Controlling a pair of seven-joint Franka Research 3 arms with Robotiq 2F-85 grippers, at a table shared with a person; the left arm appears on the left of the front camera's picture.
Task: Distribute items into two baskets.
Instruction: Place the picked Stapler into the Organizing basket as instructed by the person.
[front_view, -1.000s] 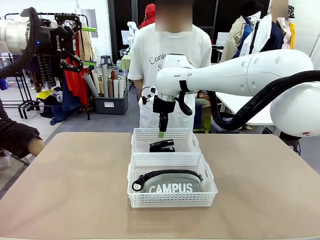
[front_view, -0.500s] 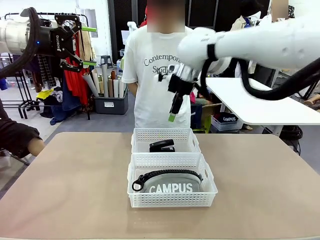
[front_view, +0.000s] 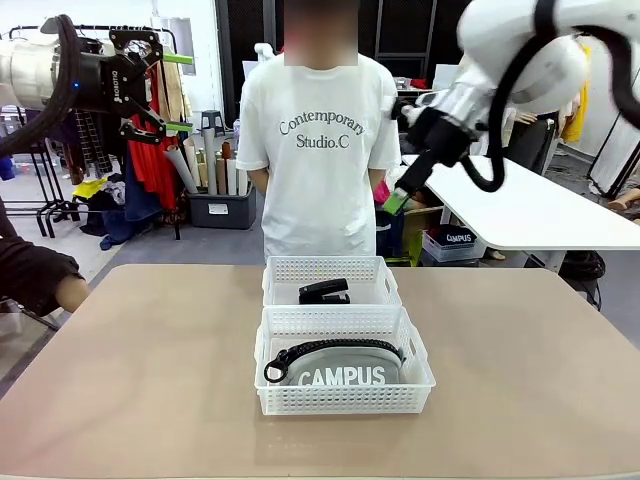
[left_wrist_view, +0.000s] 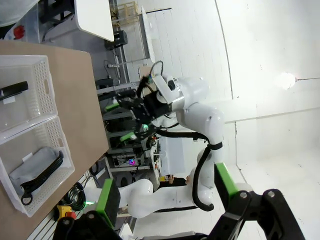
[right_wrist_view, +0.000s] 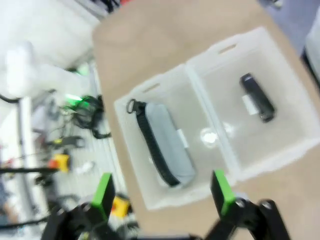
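The grey CAMPUS pouch (front_view: 345, 370) with its black strap lies in the near white basket (front_view: 345, 400). The black stapler (front_view: 325, 291) lies in the far white basket (front_view: 330, 265), which touches the near one. My right gripper (front_view: 397, 200) hangs high above the table's far right, well clear of both baskets. In the right wrist view that gripper (right_wrist_view: 162, 192) is open and empty, looking down on the pouch (right_wrist_view: 167, 145) and the stapler (right_wrist_view: 257, 97). My left gripper (front_view: 180, 92) is raised at the upper left, open and empty; the left wrist view shows its fingers (left_wrist_view: 107, 197) spread.
A person in a white T-shirt (front_view: 320, 150) stands at the far edge behind the baskets. Another person's sleeved arm (front_view: 40, 275) rests at the table's left edge. A white table (front_view: 520, 210) stands behind on the right. Bare tabletop (front_view: 130, 370) surrounds the baskets.
My right gripper has risen from just above the stapler's basket and swung up and to the right. The baskets, the pouch, the stapler and the left arm have stayed put.
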